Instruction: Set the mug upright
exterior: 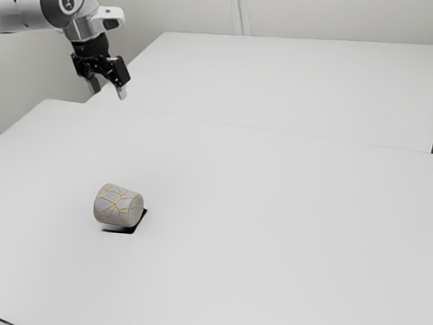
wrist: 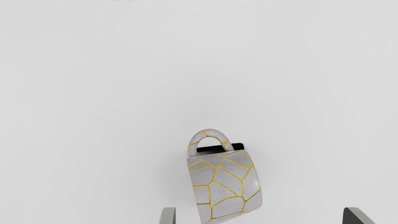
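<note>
Mug [wrist: 227, 186] lying on its side on the white table [exterior: 285, 242], handle [wrist: 209, 133] out to one side; which end is the mouth is hard to tell. Gripper [exterior: 108, 90] raised well apart from it, fingers spread, holding nothing.

I can read no words, brands or numbers from here. On the arm [exterior: 23, 6] I make out a round emblem [exterior: 68, 2] with a small mark inside it, but it is too small for me to tell what it says.
</note>
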Robot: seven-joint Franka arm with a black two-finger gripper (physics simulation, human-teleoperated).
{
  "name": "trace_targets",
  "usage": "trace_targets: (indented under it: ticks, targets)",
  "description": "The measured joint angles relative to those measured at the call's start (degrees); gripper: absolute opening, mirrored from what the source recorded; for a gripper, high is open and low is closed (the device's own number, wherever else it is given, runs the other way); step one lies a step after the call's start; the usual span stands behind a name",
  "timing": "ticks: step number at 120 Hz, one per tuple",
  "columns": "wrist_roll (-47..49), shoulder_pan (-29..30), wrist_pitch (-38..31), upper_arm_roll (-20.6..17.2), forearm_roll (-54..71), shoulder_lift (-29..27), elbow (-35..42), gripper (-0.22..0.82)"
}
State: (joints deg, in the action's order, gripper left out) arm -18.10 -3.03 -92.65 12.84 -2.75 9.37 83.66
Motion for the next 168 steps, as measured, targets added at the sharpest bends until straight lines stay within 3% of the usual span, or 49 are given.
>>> trace_targets:
  ticks: [21, 33, 48, 73, 128, 168]
  targets:
    - [-2.4, 0.9, -0.9, 0.4, -0.4, -0.6, 2.1, 0.59]
    - [-3.6, 0.9, -1.0, 3.1, -4.6, -1.9, 6.6, 0.59]
    - [-5.2, 3.0, -0.7, 3.9, -11.1, -5.1, 14.0, 0.58]
    - [-8.5, 3.4, 2.6, 6.7, -21.8, -5.3, 21.5, 0.58]
    - [-17.9, 12.8, 6.0, 7.0, -30.2, 3.1, 22.5, 0.58]
    - [-23.6, 15.2, 6.1, 7.1, -36.4, 9.8, 24.7, 0.58]
